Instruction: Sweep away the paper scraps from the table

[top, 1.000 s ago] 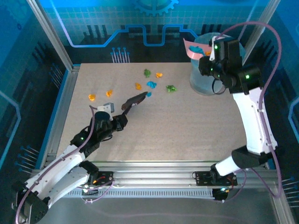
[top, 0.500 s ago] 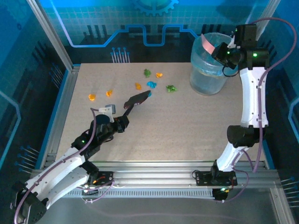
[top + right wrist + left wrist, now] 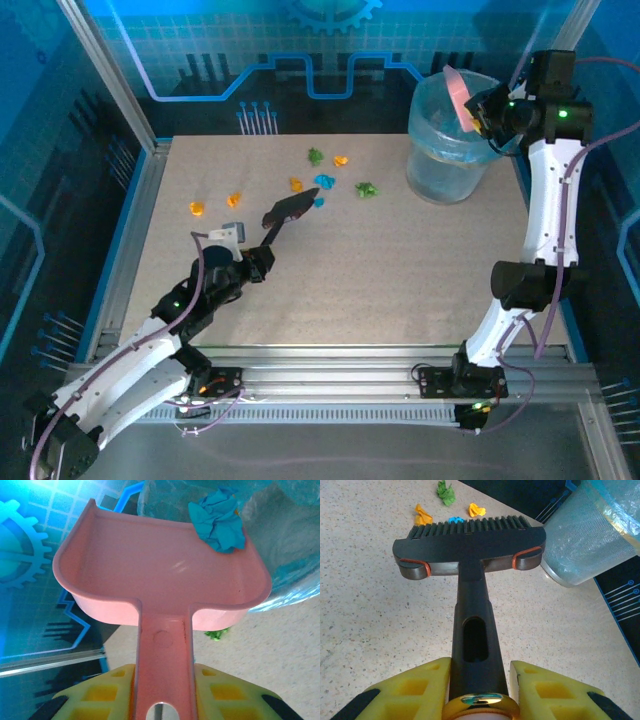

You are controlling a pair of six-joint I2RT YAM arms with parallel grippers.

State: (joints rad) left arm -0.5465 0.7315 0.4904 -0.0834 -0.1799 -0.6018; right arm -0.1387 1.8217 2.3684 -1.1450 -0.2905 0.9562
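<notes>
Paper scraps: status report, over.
Left claw shut on brush. Right claw shut on dustpan over bin, one blue scrap aboard. Paper scraps on table ahead of brush.

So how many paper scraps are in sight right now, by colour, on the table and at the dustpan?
On the table:
orange scraps: 4
green scraps: 2
blue scraps: 2
At the lip of the pink dustpan:
blue scrap: 1
Total: 9

Eight paper scraps [image 3: 296, 184] dot the table [image 3: 400, 280]: four orange, two green, two blue. A ninth blue scrap [image 3: 217, 520] rides one pink dustpan [image 3: 160, 575]. One brush [image 3: 470, 545], one blue bin [image 3: 440, 165].
</notes>
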